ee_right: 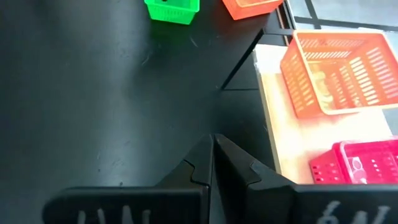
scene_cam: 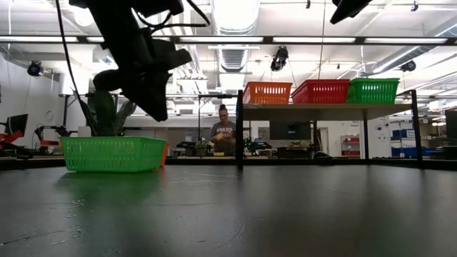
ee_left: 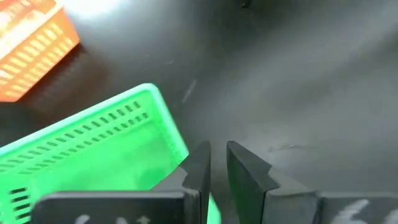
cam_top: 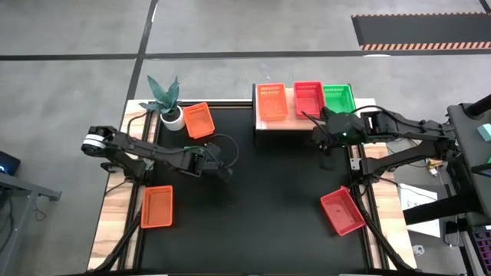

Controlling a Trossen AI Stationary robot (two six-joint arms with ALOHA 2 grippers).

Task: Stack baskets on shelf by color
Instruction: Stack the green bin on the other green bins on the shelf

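1. the left hand (ee_left: 216, 149) hung just above the table (ee_left: 280, 74), its fingers a narrow gap apart with nothing between them. that gap looked too slim to take a basket wall, so it would probably need to widen before any grasp.
2. the loose green basket (ee_left: 99, 143) sat upright on the table right beside that hand, one corner nearly under a finger. it was not held. judging by its colour, it was the one to go next.
3. to the left of the left hand lay two loose orange baskets, the plant-side orange basket (cam_top: 198, 119) next to a potted plant (cam_top: 165, 100) and the edge orange basket (cam_top: 157, 205) near the table's rim. they appeared to be waiting their turn.
4. the right hand (ee_right: 212, 144) was closed and empty, over the table just in front of the shelf (ee_right: 289, 143). likely it was parked there, clear of the left arm's path.
5. the loose red basket (cam_top: 341, 211) lay on that hand's near side, at the table's edge, tilted off square.
6. beyond the right hand, on the shelf, stood the shelf orange basket (ee_right: 339, 68), the shelf red basket (ee_right: 360, 165) and the shelf green basket (cam_top: 337, 98), side by side. each marked the spot for its colour's stack, so the loose green one belonged at the far end.
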